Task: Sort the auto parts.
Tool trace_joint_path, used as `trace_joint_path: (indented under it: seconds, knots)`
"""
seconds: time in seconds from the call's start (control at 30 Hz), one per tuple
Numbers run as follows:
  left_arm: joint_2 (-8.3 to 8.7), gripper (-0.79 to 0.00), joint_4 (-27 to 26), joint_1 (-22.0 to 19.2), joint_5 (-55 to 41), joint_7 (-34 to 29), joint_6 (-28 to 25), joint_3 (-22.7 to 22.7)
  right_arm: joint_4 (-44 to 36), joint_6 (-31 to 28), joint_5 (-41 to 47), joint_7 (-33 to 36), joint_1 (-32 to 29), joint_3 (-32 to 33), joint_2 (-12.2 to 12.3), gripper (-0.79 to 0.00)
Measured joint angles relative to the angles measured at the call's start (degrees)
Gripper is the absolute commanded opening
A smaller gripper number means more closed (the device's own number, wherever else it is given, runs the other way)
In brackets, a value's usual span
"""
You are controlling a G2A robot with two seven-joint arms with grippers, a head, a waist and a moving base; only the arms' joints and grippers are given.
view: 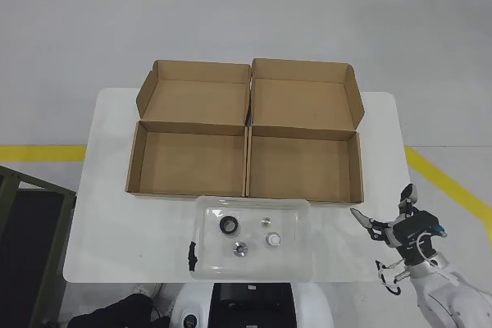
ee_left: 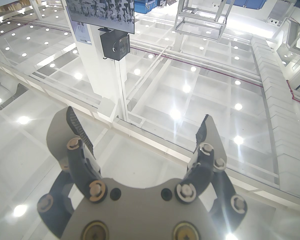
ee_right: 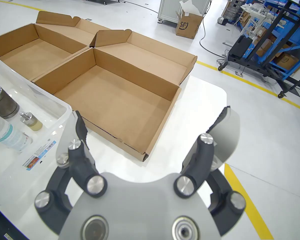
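At the table's six o'clock edge, the auto parts (view: 229,224) sat in a clear tray (view: 289,256), cardboard boxes (view: 189,164) at its twelve; the right gripper (view: 385,211) hung at four o'clock, fingers spread, and the left gripper (ee_left: 137,116) likewise gaped

White table (view: 107,246) bears two open cardboard boxes (view: 187,164) (side by side) and a clear tub (view: 295,256).
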Motion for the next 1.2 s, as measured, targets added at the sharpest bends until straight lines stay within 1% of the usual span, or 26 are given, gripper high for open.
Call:
trace_joint_path:
  seconds: [0.9,1.0,1.2]
  knots:
    - [0.00,0.000,0.00,0.00,0.00,0.00,0.00,0.00,0.13,0.26,0.41,0.26,0.36,-0.39,-0.02,0.000]
    - [0.00,0.000,0.00,0.00,0.00,0.00,0.00,0.00,-0.51,-2.17,-0.03,1.12,1.20,-1.77,0.16,0.000]
    - [0.00,0.000,0.00,0.00,0.00,0.00,0.00,0.00,-2.80,-9.83,-1.40,3.14,3.03,-4.09,0.75,0.000]
